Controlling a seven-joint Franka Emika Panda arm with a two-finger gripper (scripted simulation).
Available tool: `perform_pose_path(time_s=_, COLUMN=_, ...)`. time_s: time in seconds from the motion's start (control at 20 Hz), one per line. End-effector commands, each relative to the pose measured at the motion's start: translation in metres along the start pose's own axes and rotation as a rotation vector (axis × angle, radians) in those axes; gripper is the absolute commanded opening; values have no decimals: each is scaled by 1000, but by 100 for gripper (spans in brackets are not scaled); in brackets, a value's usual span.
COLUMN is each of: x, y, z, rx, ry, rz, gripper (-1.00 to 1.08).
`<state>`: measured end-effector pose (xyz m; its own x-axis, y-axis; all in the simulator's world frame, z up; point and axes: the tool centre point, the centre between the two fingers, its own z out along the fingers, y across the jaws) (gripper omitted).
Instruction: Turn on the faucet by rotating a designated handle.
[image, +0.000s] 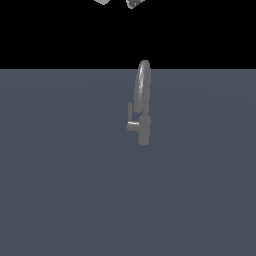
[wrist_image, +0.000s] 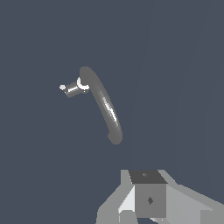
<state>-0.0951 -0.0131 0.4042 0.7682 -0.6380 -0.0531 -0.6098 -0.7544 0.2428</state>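
A: Faucet handle (image: 130, 111) first, since it sits furthest toward the exterior view's left: a thin short bar standing upright at the end of the side stub (image: 133, 125).

B: And the stub runs level into the cylindrical body of the faucet (image: 144, 127), just to the exterior view's right of it?

A: Yes. The tall arched spout (image: 143, 85) rises from that body. The whole tap stands alone near the middle of the blue-grey counter (image: 60, 190).

B: Where are the jaws?

A: High above. Only two pale scraps of the gripper (image: 117, 2) show at the top edge of the exterior view, well apart from the tap. In the wrist view its grey housing fills the near edge, but the fingertips are not clearly shown, so I cannot tell how far apart they stand. Nothing appears to be held.

B: So what does the approach turn on?

A: The handle lies below the jaws and off to the side of the spout. The wrist view looks down on the arch (wrist_image: 105, 107), with the stub and handle tip (wrist_image: 63, 87) poking out sideways from its base. I judge the arm must descend beside the spout, not onto it, and meet the bar across its upright long axis.
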Motion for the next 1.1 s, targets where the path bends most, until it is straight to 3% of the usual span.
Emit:
perform_pose_path(time_s=0.0, x=10, y=-8, z=8, rx=-24, ry=5, rz=59, gripper=-100)
perform_pose_path(time_s=0.55, x=50, y=-42, z=46, rx=-132, ry=55, rz=310, gripper=-100)
perform_pose_path(time_s=1.05, x=82, y=-73, z=87, rx=-222, ry=141, rz=529, gripper=-100)
